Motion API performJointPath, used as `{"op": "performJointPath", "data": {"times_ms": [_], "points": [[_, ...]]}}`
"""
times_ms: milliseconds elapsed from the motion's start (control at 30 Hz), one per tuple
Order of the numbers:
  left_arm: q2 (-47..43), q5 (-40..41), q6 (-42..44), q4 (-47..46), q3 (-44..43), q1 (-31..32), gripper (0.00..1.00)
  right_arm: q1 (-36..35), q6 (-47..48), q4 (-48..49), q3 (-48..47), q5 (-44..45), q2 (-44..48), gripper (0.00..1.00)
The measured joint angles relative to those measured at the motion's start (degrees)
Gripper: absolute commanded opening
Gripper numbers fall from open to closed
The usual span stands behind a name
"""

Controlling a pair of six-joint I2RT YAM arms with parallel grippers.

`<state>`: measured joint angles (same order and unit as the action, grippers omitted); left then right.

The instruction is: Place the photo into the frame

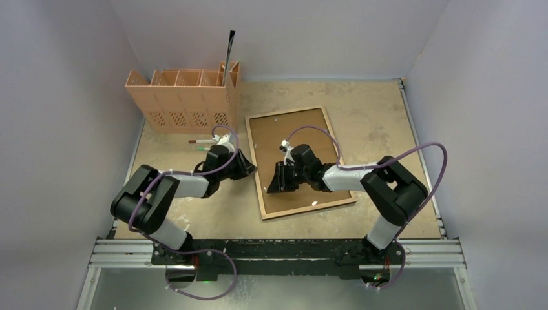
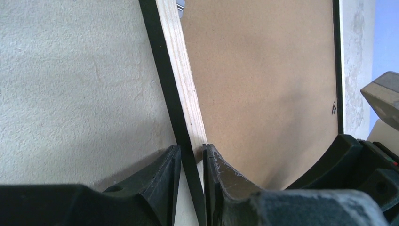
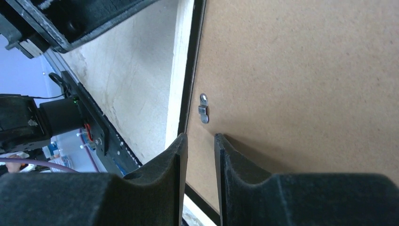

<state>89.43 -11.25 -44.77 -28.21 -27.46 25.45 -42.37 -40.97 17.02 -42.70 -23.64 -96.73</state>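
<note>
The frame (image 1: 284, 113) lies face down on the table, its light wood back up, with the brown backing board (image 1: 271, 139) inside it. My left gripper (image 1: 249, 166) is at the frame's left side. In the left wrist view it (image 2: 192, 148) is narrowly open over the frame's rail (image 2: 181, 70), one finger by the black outer edge and one by the inner wood edge. My right gripper (image 1: 271, 184) hovers over the backing board (image 3: 306, 70) near that same side. Its jaws (image 3: 201, 136) stand narrowly open with nothing between them, just short of a small metal tab (image 3: 203, 107). The photo is not plainly in view.
A brown slotted rack (image 1: 184, 100) stands at the back left. A thin dark sheet (image 1: 230, 48) stands upright in it, seen edge-on; whether it is the photo I cannot tell. A pen (image 1: 200, 141) lies in front of the rack. Grey walls close in on both sides.
</note>
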Motion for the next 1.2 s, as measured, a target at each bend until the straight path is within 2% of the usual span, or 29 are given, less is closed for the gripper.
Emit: {"op": "performJointPath", "data": {"times_ms": [433,867,1200], "points": [[-0.04,0.57,0.39,-3.74,1.99,0.46,0.25,-0.17,-0.87,5.64,-0.22,-1.64,-2.51,0.35],[1.70,-1.38,0.37,-10.93,4.42,0.35,0.17,-1.03,-3.39,10.95,-0.81,-2.89,-5.62,0.34],[2.43,-1.86,0.35,-13.03,4.87,0.15,0.16,-1.36,-4.39,13.33,-1.09,-2.89,-6.80,0.34]]}}
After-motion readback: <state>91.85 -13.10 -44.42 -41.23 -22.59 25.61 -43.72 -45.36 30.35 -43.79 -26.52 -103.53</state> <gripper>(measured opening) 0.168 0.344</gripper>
